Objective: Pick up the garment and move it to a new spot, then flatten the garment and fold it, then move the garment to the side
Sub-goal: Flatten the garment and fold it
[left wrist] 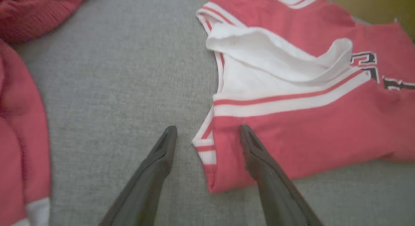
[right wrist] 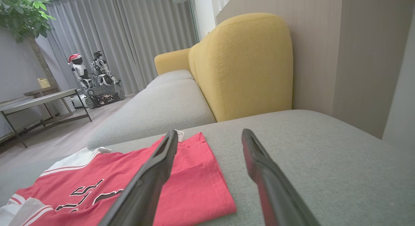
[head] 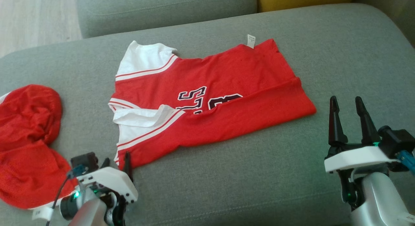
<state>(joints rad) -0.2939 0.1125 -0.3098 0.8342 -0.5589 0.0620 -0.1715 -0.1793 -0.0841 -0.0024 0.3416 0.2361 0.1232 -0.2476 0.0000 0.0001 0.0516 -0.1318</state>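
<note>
Right now the left pincer (left wrist: 208,128) stands wide open with nothing in it, straddling the near corner of the jersey (head: 207,102). One finger (left wrist: 269,174) lies over the red cloth just inside the striped edge, and the other (left wrist: 152,177) over bare cushion (head: 227,174) just outside it; whether either tip presses down cannot be told. Ahead of that pincer the jersey spreads out, white shoulder panel closest, then the black-and-white numerals. Its near long side is folded over, so the fold covers the numerals' lower part. To the outer side of the left pincer, apart from the jersey, sits a crumpled red mesh heap (head: 29,138). The right pincer (head: 345,99) is also open and empty, held above the cushion, its fingers pointing away from the robot. The jersey's hem corner lies near, just to its inner side, not touching it. Beyond its fingertips, at the jersey's far edge, a small white tag (head: 251,41) sticks out, and further on rises a yellow backrest (right wrist: 246,64).
</note>
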